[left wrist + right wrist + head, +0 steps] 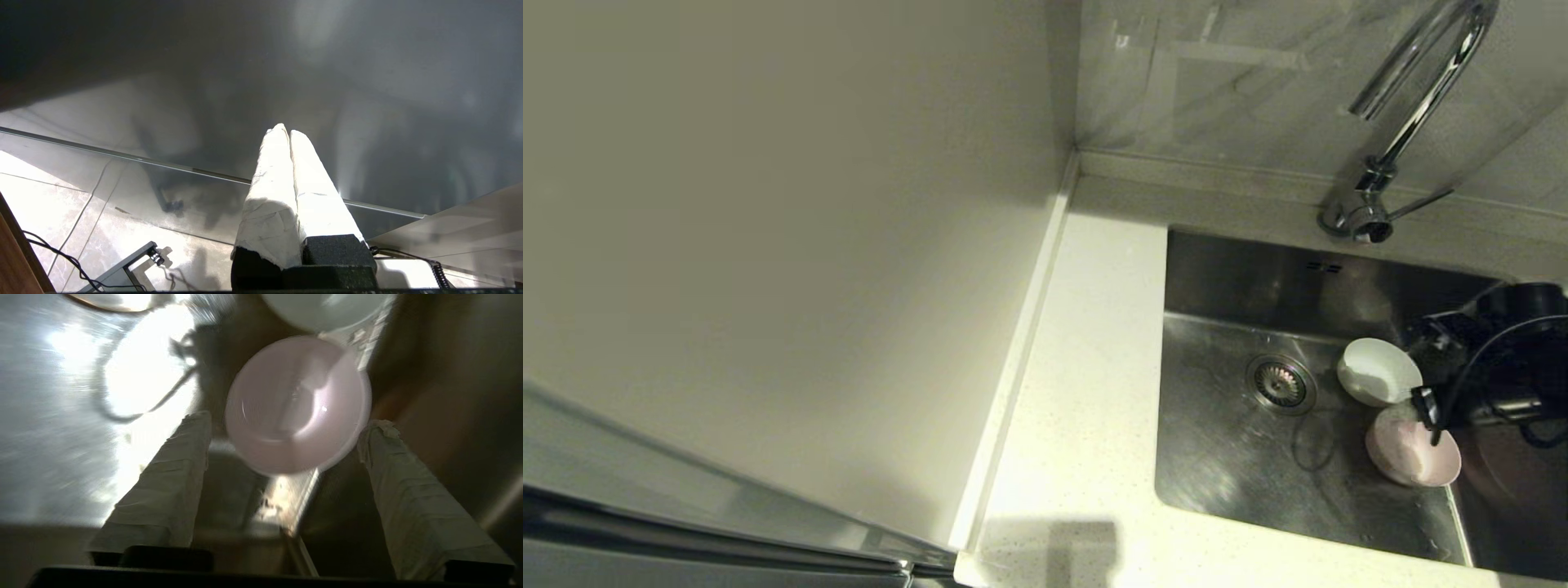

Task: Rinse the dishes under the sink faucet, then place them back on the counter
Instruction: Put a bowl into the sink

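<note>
The sink point(1225, 457) holds two bowls to the right of its drain point(1281, 384). A pink bowl point(1413, 453) lies tilted on the floor, and a white bowl point(1378, 371) sits just behind it. No pale blue bowl shows. My right arm point(1511, 359) reaches down into the basin's right side. In the right wrist view, my right gripper point(289, 421) is open, with its taped fingers point(171, 486) on either side of the near rim of the pink bowl point(298, 404). The white bowl point(327, 306) lies beyond. My left gripper point(286, 130) is shut and empty, away from the sink.
The chrome faucet point(1413, 106) arches over the back of the sink, its side lever point(1421, 202) pointing right. White speckled counter point(1094, 367) runs along the sink's left and front. A cream wall panel point(768, 245) stands to the left.
</note>
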